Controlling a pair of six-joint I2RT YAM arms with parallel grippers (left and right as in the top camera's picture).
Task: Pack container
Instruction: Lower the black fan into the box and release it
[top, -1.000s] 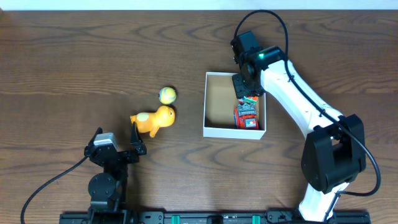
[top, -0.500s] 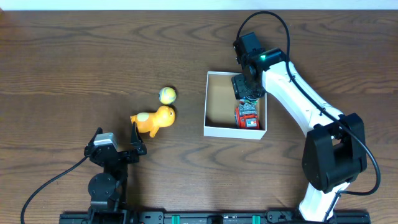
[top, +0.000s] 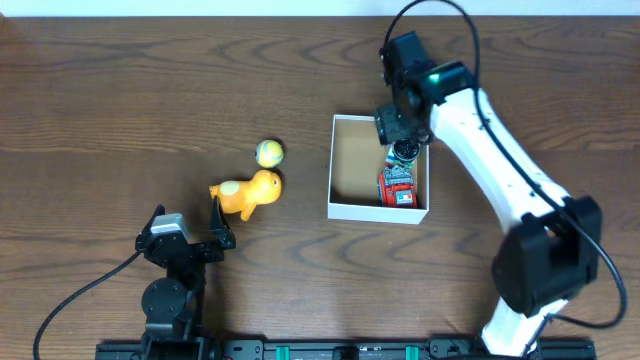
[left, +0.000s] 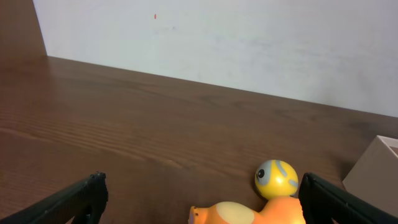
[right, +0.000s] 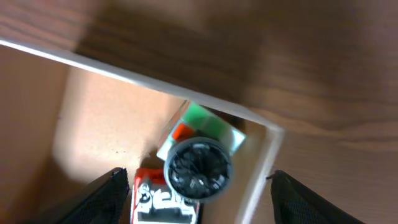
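The container (top: 370, 212), a shallow white-walled box with a brown floor, stands right of the table's middle. Against its right wall lie a red toy (top: 398, 187) and a round dark toy with a green-and-white part (top: 404, 152). My right gripper (top: 400, 128) hangs open over the box's far right corner, holding nothing. The right wrist view looks down on the round dark toy (right: 198, 169), the red toy (right: 163, 200) and the box wall (right: 124, 71), with the right gripper (right: 199, 199) apart from them. My left gripper (top: 188, 220) is open near the front edge.
An orange duck-like toy (top: 248, 192) and a yellow ball (top: 268, 152) lie left of the container. In the left wrist view the orange toy (left: 261, 214) and ball (left: 275, 179) sit ahead of the left gripper (left: 200, 186), toward its right finger. A white wall rises behind the table.
The right gripper has opened wider and pulled up and toward the far side, uncovering the round dark toy in the box. The left arm has not moved.
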